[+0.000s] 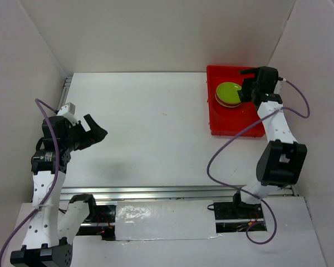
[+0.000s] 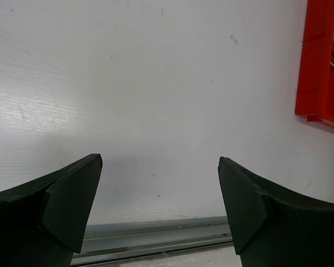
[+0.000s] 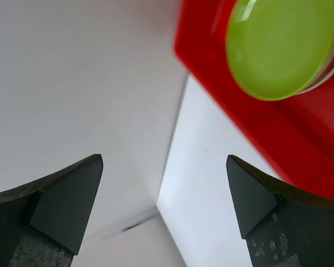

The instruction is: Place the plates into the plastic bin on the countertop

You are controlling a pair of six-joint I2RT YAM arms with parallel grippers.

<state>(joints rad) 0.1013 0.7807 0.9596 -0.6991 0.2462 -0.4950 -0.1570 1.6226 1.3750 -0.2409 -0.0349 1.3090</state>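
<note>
A lime green plate tops a stack of plates in the far part of the red plastic bin, at the back right of the white countertop. My right gripper hangs open over the stack's right edge with nothing between its fingers. In the right wrist view the lime plate and the bin lie up and to the right of the open right gripper. My left gripper is open and empty over the left of the countertop. From the open left gripper, the bin shows at the far right.
White walls close in the countertop at the back and on both sides. A metal rail runs along the near edge, also seen below the left fingers as the rail. A purple cable loops from the right arm over the surface.
</note>
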